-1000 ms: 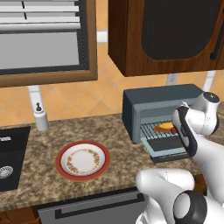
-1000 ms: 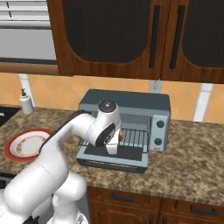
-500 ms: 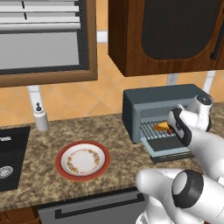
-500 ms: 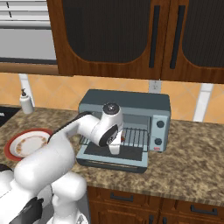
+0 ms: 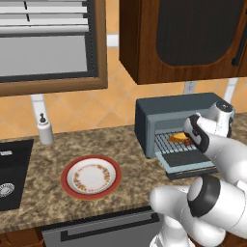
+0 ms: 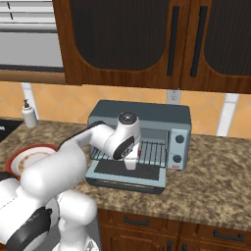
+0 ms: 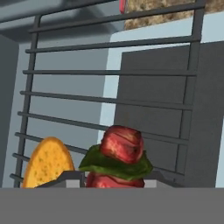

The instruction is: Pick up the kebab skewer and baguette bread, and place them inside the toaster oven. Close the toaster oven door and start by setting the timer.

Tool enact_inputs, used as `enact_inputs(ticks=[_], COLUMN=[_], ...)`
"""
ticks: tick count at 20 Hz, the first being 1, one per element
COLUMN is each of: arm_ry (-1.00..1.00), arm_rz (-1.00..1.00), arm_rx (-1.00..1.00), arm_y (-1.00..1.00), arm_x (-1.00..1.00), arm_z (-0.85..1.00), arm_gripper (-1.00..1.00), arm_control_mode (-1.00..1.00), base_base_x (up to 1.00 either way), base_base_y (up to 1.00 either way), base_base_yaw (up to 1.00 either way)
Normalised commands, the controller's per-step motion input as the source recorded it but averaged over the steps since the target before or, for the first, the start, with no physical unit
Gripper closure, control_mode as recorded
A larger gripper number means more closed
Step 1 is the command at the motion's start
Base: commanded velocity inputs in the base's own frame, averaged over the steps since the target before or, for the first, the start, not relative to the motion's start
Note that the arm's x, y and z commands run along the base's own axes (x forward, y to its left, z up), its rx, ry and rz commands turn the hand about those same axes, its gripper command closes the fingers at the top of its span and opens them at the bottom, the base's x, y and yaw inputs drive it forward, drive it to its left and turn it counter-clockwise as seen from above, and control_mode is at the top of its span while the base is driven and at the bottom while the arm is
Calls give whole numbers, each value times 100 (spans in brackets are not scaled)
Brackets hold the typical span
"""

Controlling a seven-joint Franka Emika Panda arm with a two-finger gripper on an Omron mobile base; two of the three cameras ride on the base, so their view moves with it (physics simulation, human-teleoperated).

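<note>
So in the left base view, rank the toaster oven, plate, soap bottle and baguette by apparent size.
1. toaster oven
2. plate
3. soap bottle
4. baguette bread, partly hidden behind the arm, so its full size is unsure.

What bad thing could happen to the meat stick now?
The gripper is shut on the kebab skewer just above the wire rack. Let go here, the skewer might roll against the baguette bread beside it, or tip between the bars. The toaster oven door lies open under the arm, which could bump it pulling back.
</note>
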Motion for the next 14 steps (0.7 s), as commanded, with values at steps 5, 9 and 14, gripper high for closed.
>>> enact_inputs(ticks=[5,9,14], arm_ry=[0,0,-1], arm_rz=[0,0,0], arm_rx=[0,0,0], arm_y=[0,0,-19], arm_x=[0,0,-6], arm_z=[0,0,14], arm_gripper=[-100,-100,-100], arm_control_mode=[-100,-100,-100], base_base_x=[0,0,0], base_base_y=[0,0,0], base_base_yaw=[0,0,0])
